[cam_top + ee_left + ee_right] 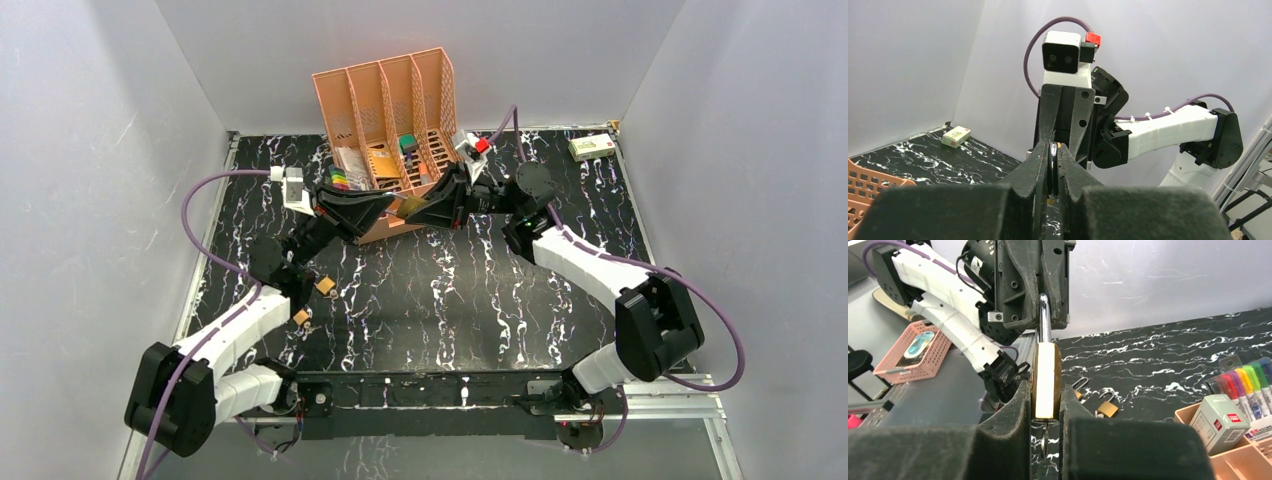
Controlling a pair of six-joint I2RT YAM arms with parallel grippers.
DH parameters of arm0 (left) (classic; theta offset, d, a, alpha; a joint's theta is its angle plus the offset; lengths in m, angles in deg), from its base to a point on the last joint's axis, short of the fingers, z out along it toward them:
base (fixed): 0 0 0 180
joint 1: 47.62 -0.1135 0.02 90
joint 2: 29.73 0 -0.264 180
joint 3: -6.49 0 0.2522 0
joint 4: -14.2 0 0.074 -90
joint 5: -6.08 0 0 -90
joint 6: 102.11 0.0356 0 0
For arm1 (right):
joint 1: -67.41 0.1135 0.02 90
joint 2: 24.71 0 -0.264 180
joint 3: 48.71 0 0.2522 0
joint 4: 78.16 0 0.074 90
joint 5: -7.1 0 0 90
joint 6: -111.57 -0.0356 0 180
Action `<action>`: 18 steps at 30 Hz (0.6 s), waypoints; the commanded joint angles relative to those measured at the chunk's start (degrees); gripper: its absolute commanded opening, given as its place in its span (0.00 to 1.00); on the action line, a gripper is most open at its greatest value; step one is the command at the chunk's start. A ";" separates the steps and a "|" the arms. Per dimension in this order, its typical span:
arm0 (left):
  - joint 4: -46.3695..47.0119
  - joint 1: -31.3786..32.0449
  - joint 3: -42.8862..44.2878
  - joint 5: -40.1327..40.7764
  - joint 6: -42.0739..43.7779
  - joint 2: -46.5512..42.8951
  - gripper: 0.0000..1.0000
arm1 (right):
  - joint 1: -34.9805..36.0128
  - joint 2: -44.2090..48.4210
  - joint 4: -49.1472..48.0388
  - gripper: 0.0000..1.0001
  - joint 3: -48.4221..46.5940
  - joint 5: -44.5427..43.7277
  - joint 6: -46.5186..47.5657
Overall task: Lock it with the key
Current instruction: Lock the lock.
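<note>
A brass padlock (1046,380) is held in the air between both grippers, in front of the organizer. My right gripper (1046,392) is shut on its brass body. Its steel shackle (1044,320) points away into my left gripper (1053,150), which is shut on the shackle (1053,167). The key (1044,440), thin and seen edge-on, sticks out of the bottom of the padlock body between the right fingers. In the top view the two grippers meet at the padlock (405,207), left gripper (392,207) and right gripper (420,209) tip to tip.
Two small brass padlocks (325,285) (301,317) lie on the table near the left arm, also in the right wrist view (1107,409). An orange organizer (390,110) with markers (1243,382) stands behind. A small box (592,147) lies far right.
</note>
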 commanded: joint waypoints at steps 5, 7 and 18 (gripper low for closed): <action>7.18 0.41 2.57 -8.58 -0.10 0.94 0.30 | 0.36 -0.28 -2.15 0.00 -5.23 4.15 -2.75; 7.77 0.41 3.12 -12.51 -0.15 1.45 0.38 | 0.41 0.06 -0.03 0.00 -6.05 4.54 -2.01; 12.53 0.45 4.38 -19.42 -6.82 3.75 0.98 | 0.60 1.10 3.82 0.00 -6.23 4.82 -0.28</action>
